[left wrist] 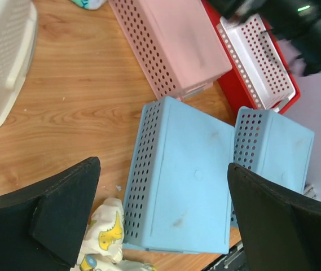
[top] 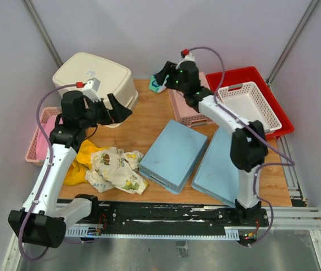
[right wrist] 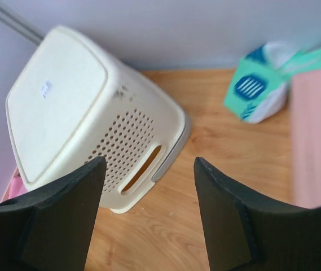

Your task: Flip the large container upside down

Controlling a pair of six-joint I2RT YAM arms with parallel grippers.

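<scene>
Cream plastic at the far-left corner of the desk [top: 149, 116]: that's the large container [top: 92, 73], and its flat base faces up, small label and all. The right wrist view shows the rim down on the wood, with the perforated patch and handle slot on the side wall facing the camera. I'd call the flip done, or as good as.

The left gripper [top: 119, 109] hangs just beside the tub's near-right corner, jaws spread wide and nothing between them. The right gripper [top: 163, 76] is off the tub's right side near the far edge, also spread and empty, and looks straight at the tub. Neither touches it.

What's left? Little, by my read. The near-left side of the tub sits close to the pink basket [top: 39, 138], and I can't tell whether that rim lies flat, so 1 check there and both arms can back off.
</scene>
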